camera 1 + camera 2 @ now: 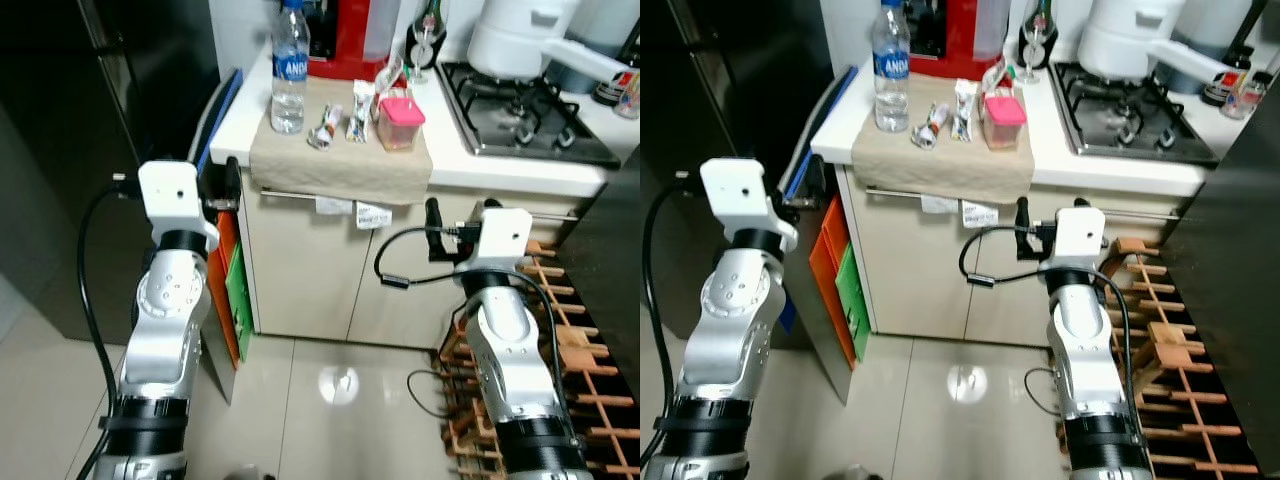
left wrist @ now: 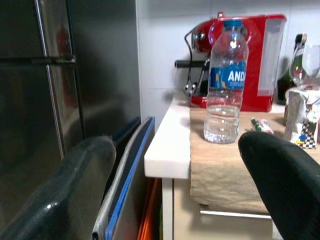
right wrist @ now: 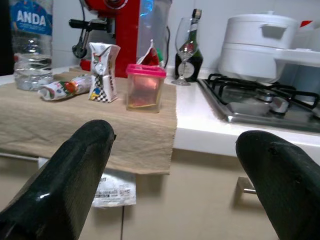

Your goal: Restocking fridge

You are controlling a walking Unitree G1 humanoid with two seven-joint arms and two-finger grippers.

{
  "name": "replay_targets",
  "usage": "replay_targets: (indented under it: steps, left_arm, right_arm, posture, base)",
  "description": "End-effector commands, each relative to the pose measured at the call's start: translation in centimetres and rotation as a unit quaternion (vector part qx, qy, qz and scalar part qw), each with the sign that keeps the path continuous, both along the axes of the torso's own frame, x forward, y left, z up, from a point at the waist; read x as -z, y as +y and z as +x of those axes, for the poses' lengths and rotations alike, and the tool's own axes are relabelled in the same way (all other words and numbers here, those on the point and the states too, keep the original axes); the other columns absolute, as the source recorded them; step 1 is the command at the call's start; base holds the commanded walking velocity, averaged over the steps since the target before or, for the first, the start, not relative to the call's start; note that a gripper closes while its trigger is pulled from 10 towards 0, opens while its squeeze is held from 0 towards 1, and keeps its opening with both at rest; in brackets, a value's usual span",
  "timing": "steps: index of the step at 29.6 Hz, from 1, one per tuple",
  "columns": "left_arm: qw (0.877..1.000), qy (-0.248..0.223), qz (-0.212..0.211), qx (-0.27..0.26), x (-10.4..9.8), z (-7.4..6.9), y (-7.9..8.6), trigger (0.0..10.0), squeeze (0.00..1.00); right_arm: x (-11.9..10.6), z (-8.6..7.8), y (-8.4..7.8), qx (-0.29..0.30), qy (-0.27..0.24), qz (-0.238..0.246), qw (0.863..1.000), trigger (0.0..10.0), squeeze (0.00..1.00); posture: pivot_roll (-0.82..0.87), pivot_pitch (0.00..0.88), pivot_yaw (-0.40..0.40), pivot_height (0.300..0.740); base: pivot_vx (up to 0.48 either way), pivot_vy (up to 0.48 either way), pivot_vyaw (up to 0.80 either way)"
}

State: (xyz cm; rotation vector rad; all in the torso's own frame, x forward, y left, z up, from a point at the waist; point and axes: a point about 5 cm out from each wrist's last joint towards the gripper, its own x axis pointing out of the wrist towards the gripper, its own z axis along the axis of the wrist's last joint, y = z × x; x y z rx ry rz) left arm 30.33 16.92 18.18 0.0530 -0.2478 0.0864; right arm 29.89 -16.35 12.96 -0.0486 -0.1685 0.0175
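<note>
Two grippers hang before our cabinet, the left gripper (image 2: 175, 195) and right gripper (image 3: 175, 180), each with rounded glossy black fingers spread wide apart, holding nothing. At the upper middle of the head views, a beige cloth (image 1: 340, 150) drapes the white counter (image 1: 520, 178). On it we see a clear ribbed plastic water bottle (image 1: 288, 68), blue label reading "ANDA", a crumpled packet (image 1: 324, 128), a checkered carton (image 3: 101, 71) and a pink-lidded tub (image 1: 399, 122). A dark steel fridge (image 2: 55, 100) fills the upper left.
</note>
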Motion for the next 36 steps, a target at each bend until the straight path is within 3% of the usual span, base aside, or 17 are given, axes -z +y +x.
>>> replay_targets:
  steps: [1, 6, 29, 36]
  left_arm:
    - [1.0, -0.006, 0.001, 0.001, -0.5, 0.0, -0.2, 10.0, 0.0]
    - [1.0, -0.009, 0.005, 0.002, -1.0, 0.6, -0.4, 10.0, 0.0]
    - [0.999, -0.028, -0.015, 0.016, -1.6, 0.3, -0.8, 10.0, 0.0]
    - [0.999, -0.048, -0.02, 0.016, -2.2, 0.2, -0.7, 10.0, 0.0]
  right_arm:
    - [-0.8, 0.0, 0.1, -0.004, -0.013, -0.001, 1.0, 10.0, 0.0]
    - [-0.9, 0.7, 0.3, -0.002, -0.007, 0.006, 1.0, 10.0, 0.0]
    - [-0.9, 1.1, 0.4, 0.004, -0.001, -0.002, 1.0, 10.0, 0.0]
    - [-1.6, 1.2, 0.7, -0.007, -0.003, -0.007, 1.0, 10.0, 0.0]
  posture:
    - [-0.03, 0.0, -0.014, 0.74]
    - [-0.03, 0.0, -0.012, 0.74]
    - [-0.03, 0.0, -0.015, 0.74]
    - [-0.03, 0.0, -0.011, 0.74]
  base:
    - [0.48, 0.0, 0.0]
    - [0.48, 0.0, 0.0]
    - [0.48, 0.0, 0.0]
    - [0.0, 0.0, 0.0]
